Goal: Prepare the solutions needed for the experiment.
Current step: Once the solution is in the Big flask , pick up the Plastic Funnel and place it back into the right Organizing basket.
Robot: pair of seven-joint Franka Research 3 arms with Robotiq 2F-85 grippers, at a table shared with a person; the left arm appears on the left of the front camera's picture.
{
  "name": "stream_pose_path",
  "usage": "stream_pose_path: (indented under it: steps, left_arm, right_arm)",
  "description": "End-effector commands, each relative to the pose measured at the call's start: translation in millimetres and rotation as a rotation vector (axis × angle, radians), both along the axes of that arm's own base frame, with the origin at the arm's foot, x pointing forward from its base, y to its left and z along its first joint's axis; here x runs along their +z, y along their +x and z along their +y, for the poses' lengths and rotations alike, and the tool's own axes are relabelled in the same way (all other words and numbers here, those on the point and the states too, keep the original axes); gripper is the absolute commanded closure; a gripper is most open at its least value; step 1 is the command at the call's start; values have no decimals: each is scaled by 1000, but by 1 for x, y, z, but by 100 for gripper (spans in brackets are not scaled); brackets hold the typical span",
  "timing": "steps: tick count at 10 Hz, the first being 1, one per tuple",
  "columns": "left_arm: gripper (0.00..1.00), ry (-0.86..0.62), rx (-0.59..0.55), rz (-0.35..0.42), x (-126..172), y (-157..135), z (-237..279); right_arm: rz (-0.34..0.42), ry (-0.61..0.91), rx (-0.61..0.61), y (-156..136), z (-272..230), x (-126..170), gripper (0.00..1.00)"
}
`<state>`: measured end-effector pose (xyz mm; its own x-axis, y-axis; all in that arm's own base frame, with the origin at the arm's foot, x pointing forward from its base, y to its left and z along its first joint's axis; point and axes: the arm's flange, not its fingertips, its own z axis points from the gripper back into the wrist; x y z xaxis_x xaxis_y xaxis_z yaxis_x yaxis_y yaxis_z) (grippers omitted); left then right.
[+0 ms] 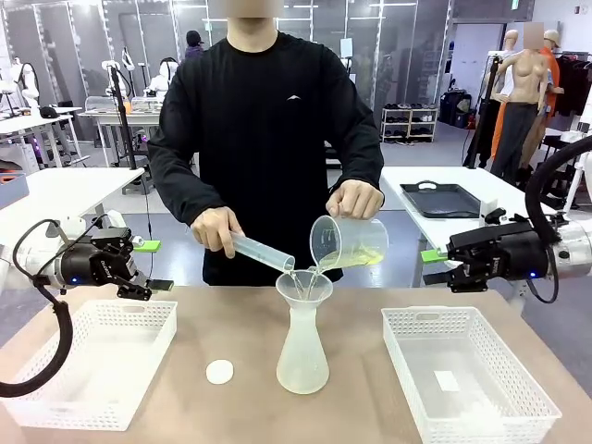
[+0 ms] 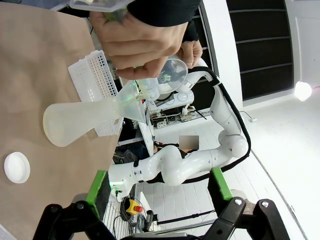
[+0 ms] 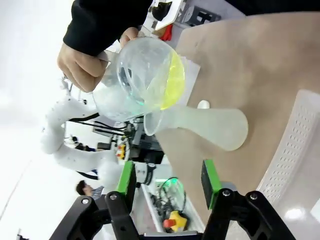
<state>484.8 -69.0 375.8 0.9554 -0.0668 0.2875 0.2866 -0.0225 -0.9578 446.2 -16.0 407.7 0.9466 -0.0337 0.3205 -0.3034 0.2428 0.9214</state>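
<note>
Front: the person tipped a beaker of solution and a cylinder into the funnel on the mid-table flask; we judged pouring unfinished. Their hands were above the flask; baskets flanked it. Left wrist: our left claw gaped, empty. Right wrist: solution pooled in the tilted beaker; right claw open, empty.

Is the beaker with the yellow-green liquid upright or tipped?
Tipped: the person's hand holds the beaker tilted, spout over the funnel in the conical flask, liquid pooled along its lower side.
</note>
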Motion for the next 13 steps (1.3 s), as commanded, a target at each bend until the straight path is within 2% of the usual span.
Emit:
stream_pose_path:
  steps: [1, 6, 7, 8, 13]
  left_arm:
    - [0, -16, 8, -9, 3, 0, -2]
    - [0, -16, 8, -9, 3, 0, -2]
    - [0, -16, 8, -9, 3, 0, -2]
    - [0, -16, 8, -9, 3, 0, -2]
    - [0, -16, 8, -9, 3, 0, -2]
  right_arm:
    - [83, 27, 13, 10, -8, -2, 33]
    - [108, 105, 38, 15, -8, -11, 33]
    - [25, 115, 60, 15, -9, -10, 33]
    - [78, 76, 45, 8, -6, -16, 33]
    - [78, 76, 45, 8, -6, -16, 33]
